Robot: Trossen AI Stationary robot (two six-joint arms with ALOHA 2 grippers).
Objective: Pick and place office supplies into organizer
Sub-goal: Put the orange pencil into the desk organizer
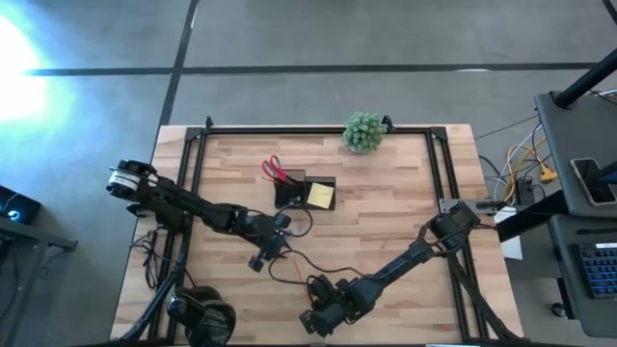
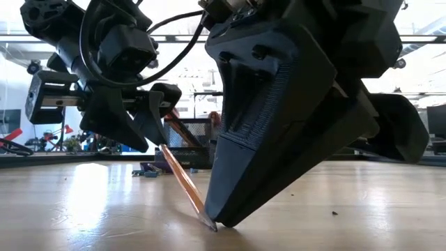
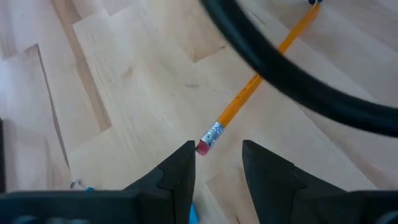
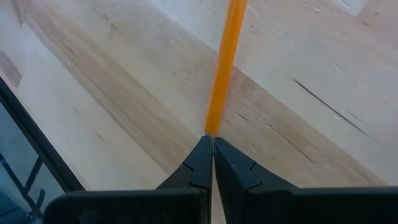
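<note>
Nowhere is any writing legible. Right gripper (image 4: 211,163) pinches the slim orange wooden pencil (image 4: 222,68); left gripper (image 3: 216,167), narrowly parted, hovers at its pink eraser (image 3: 203,147), a thick black cable (image 3: 292,81) crossing in front.

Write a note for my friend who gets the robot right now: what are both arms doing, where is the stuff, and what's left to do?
Right end effector: shut on the orange pencil's tip end, low at the table's near edge.
Left end effector: open, its fingers either side of the pencil's eraser end, not gripping.
The pencil slants up off the wooden table between the two arms.
Done: the red-handled scissors stand in the black organizer, and the yellow sticky-note pad sits in it too.
Left: get the pencil into the organizer; a handover to the left arm looks likely.
</note>
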